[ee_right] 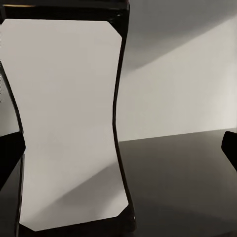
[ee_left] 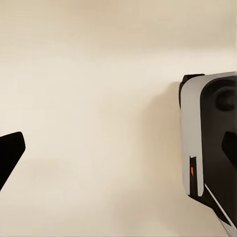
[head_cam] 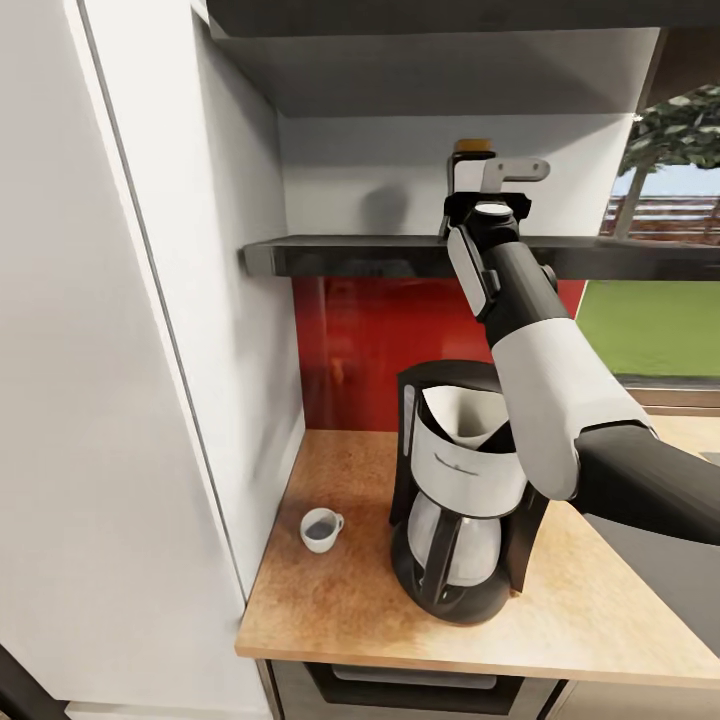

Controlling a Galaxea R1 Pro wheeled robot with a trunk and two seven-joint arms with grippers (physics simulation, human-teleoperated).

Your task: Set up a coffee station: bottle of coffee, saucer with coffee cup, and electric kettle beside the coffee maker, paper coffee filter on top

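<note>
The bottle of coffee (ee_right: 69,123) stands upright on the kitchen shelf (head_cam: 340,255), off-centre between the right gripper (head_cam: 478,185)'s wide-open, empty fingers.

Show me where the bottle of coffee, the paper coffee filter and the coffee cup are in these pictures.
bottle of coffee (ee_right: 66,123): right wrist view, on its white label.
paper coffee filter (head_cam: 462,412): head view, on the white cone in the machine's top.
coffee cup (head_cam: 319,529): head view, on its bowl.
</note>
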